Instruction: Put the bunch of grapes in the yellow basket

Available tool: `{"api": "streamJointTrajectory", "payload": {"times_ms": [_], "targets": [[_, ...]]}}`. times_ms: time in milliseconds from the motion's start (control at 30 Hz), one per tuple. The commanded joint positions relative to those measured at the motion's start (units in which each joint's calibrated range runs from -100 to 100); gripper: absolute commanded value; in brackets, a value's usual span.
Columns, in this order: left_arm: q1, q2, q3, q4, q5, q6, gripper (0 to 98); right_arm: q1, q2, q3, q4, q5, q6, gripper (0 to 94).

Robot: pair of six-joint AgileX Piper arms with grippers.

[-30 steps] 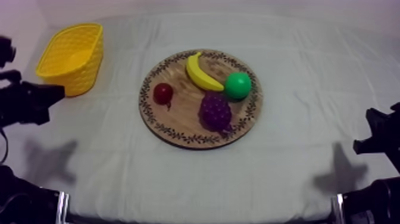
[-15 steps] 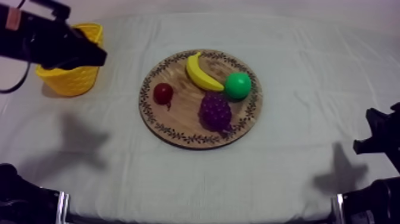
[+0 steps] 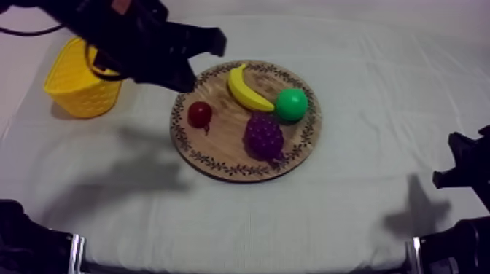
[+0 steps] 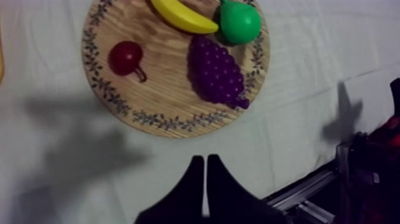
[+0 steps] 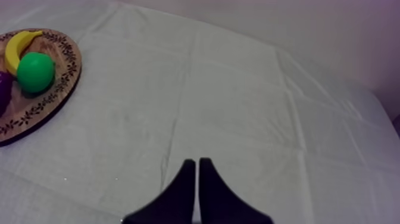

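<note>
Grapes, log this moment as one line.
grapes: on board | left hand: shut, near board | right hand: shut, over cloth

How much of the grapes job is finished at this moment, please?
Nothing is done yet: the grapes lie on the board, not in the basket. In hand: the left gripper, shut and empty, hangs over the cloth beside the board. Left: grasping, lifting and dropping them in.

Left arm [image 3: 135, 40] hides yellow basket [image 3: 69, 86] far side; left wrist view crops banana [image 4: 181, 16].
</note>
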Motion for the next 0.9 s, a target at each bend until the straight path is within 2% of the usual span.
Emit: {"api": "streamJointTrajectory", "payload": {"times_ms": [0,167,600,867], "targets": [[0.38,3.39,-2.96,0.48,0.1,0.04,0.0,-0.02,0.0,-0.04,-0.02,0.02,0.01,0.3],[1.78,8.6,-9.77,1.18,1.49,0.34,0.0,-0.02,0.0,-0.04,-0.02,0.02,0.01,0.3],[3.77,20.13,-25.29,0.46,9.46,2.14,1.0,-0.02,0.0,-0.04,-0.02,0.02,0.01,0.3],[3.71,24.99,-29.68,0.31,10.51,2.16,3.6,-0.02,0.0,-0.04,-0.02,0.02,0.01,0.3]]}}
